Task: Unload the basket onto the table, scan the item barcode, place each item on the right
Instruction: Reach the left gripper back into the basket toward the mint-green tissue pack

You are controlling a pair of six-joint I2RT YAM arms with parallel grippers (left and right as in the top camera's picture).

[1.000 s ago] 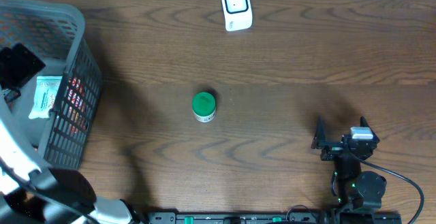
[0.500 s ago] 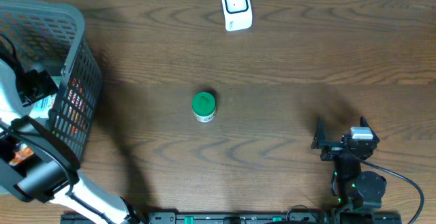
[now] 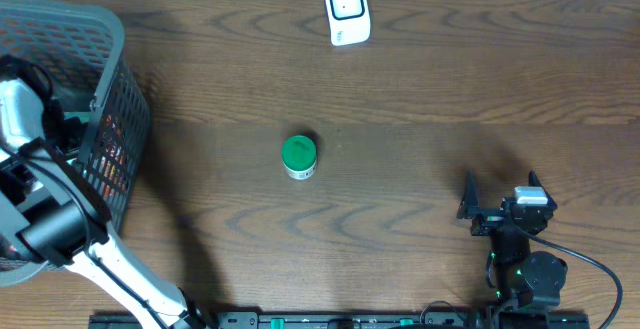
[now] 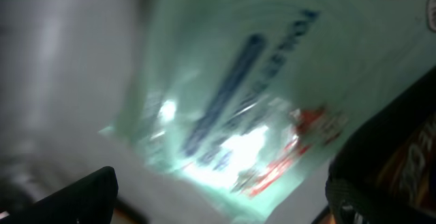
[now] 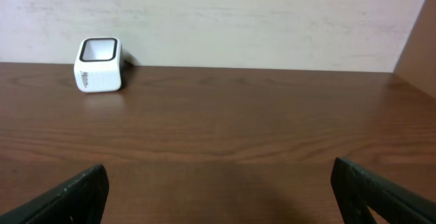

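Left hand [image 4: 221, 180]: released, fingers spread wide, holding nothing. It is down inside the basket [image 3: 110, 39]. A pale green packet [image 4: 225, 94] with blue and red print lies directly beneath it, filling the span between the two fingers. The wrist view is blurred, so I cannot tell whether the fingers touch the packet, and I cannot make out a barcode on it.

Right hand [image 3: 500, 181]: released, fingers wide apart, holding nothing. It sits well above the tabletop [image 3: 420, 89], with bare wood between and ahead of the fingers.

Scanner [image 3: 347, 11]: white, standing on the tabletop well ahead of my right hand and to its left, at the far edge by the wall. It is well apart from my left hand.

Jar [image 3: 299, 156]: green lid, upright on the tabletop, ahead and left of my right hand, well to the right of my left hand, outside the basket. Neither hand touches it.
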